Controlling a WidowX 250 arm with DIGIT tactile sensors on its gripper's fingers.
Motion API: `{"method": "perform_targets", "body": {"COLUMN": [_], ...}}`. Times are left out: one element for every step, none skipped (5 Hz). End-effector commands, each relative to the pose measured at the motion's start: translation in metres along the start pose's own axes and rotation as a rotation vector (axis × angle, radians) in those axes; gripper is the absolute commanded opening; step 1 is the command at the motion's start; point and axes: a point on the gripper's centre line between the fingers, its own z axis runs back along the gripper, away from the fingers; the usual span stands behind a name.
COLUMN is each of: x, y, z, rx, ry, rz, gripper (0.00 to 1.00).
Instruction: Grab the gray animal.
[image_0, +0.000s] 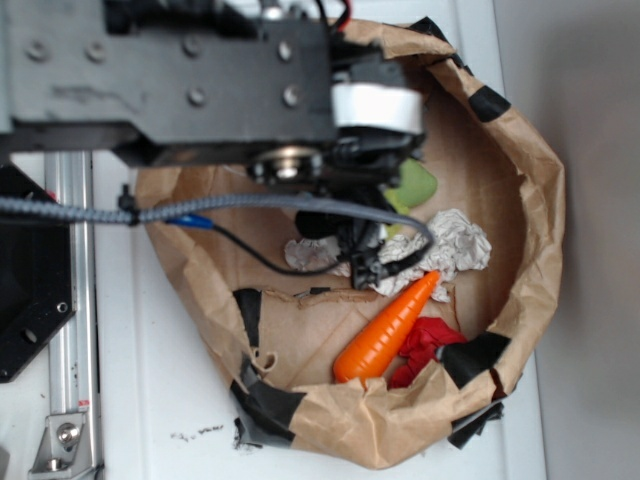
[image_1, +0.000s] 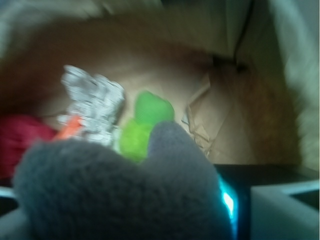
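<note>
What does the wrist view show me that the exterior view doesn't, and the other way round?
Only the wrist view shows the gray animal: it fills the foreground, right up against the camera. I can't tell there whether the jaws hold it.

Only the exterior view shows the whole paper bag with its black tape patches, and the arm covering the bag's upper left.

Both show the paper wad, green plush, carrot and red cloth.

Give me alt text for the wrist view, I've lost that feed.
A blurred gray plush animal fills the lower foreground, right up against the camera. Beyond it, inside a brown paper basket, lie a lime-green plush, a crumpled whitish paper wad, an orange carrot tip and something red at the left edge.
</note>
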Motion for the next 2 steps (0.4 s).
{"method": "perform_targets", "body": {"x": [0.005,-0.0021], "y": [-0.0273,-0.0233], "z": [0.085,0.0806], "rx": [-0.04,-0.014], "ry": [-0.055,-0.017], "rz": [-0.076,-0.075], "gripper": [0.0,0.0]}}
